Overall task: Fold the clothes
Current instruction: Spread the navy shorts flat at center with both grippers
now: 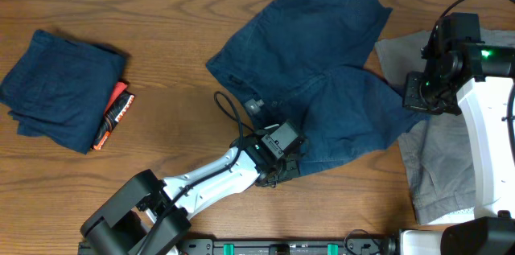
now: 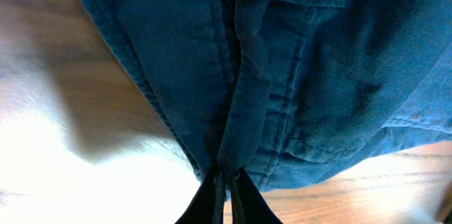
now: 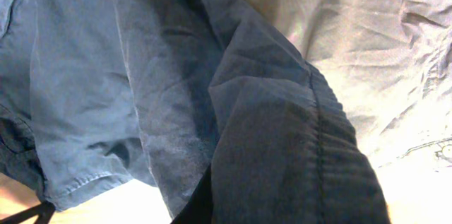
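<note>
Your navy shorts (image 1: 322,70) lie spread in the middle of the table (image 1: 177,38), one rounded lobe reaching the far edge and a second lobe fanning toward the near right. The cloth is rumpled, with seams and a pocket flap showing in the left wrist view. Its right corner overlaps the grey garment (image 1: 430,166) lying at the right end.

Left of the shorts you have a broad stretch of bare wood, open right up to the folded navy pile (image 1: 56,86) at the far left, which has an orange-and-black strip (image 1: 115,114) against its right side. On the right the room is tight — cloth and arm crowd that end.

Your left gripper (image 1: 278,170) reaches in low from the near edge, and its fingers (image 2: 205,206) are pinched together on the near hem of the shorts, at the near left corner. Your right gripper (image 1: 418,94) sits at the shorts' right corner, above the grey cloth. Its jaws are closed — but the dark fabric bunches over them in the right wrist view, so you can't tell whether cloth is caught.
</note>
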